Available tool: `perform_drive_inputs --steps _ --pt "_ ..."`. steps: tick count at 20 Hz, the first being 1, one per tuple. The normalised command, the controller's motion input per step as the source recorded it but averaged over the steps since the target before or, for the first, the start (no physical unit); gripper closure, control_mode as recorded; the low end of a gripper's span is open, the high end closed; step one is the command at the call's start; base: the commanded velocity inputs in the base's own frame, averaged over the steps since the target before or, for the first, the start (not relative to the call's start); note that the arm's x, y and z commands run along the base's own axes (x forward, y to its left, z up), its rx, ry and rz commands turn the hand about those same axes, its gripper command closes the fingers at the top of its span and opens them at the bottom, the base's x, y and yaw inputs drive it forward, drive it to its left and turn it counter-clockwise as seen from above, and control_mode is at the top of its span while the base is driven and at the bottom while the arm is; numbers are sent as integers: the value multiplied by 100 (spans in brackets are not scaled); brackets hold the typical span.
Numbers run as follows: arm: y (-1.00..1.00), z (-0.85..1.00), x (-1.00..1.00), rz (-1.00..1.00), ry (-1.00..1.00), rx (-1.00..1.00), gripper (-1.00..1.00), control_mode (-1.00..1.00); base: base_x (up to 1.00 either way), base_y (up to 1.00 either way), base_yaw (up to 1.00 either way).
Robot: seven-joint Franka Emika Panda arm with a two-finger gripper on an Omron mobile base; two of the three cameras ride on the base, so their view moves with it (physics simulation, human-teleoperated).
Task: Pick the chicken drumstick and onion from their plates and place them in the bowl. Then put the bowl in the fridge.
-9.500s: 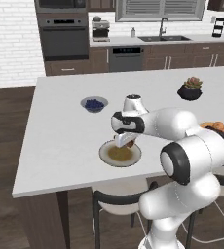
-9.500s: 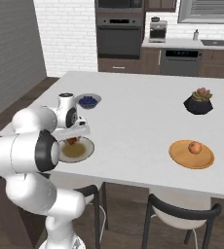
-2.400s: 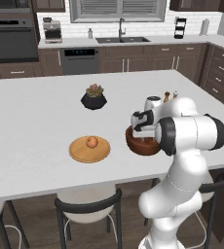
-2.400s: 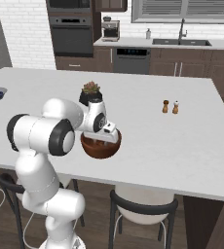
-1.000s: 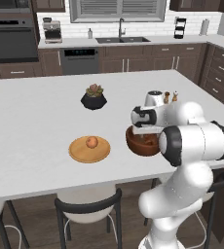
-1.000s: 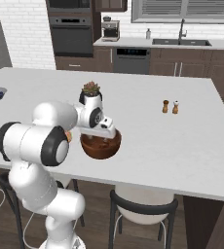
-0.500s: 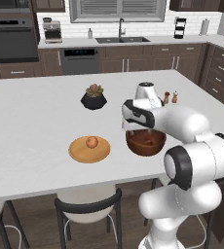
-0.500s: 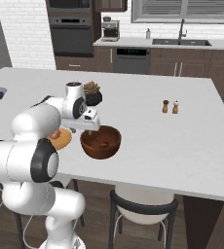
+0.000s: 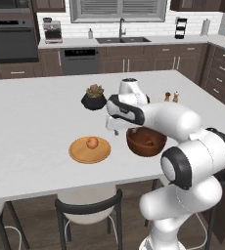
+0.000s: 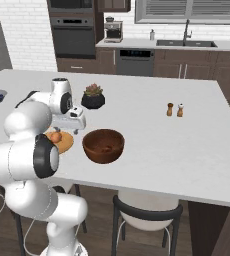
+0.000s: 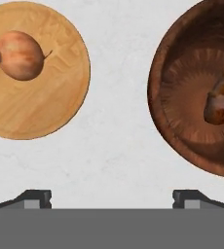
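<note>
Counter: end effector moved from bowl toward onion.

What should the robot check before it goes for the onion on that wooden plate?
1. Chicken drumstick already lies in the bowl: ok.
2. Onion sits on the wooden plate, uncovered and easy to reach from above: ok.
3. Gripper is empty with fingertips spread wide: ok.
4. Gripper centred over the onion: not ok; it hangs above bare counter between plate and bowl.
5. Path across to the onion free of obstacles: ok; the succulent pot stands farther back.
6. Fridge door open for later: cannot tell.
</note>
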Motion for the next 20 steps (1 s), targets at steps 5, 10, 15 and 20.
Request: perform_drive_inputs --steps 5,10,15,20 --pt "65 5 9 4 8 3 -100 -100 0 0 0" --pt "59 -5 20 2 8 1 -100 -100 0 0 0" --pt "42 -44 38 -4 0 0 -100 -100 0 0 0" --pt "6 -51 38 -10 0 0 -100 -100 0 0 0"
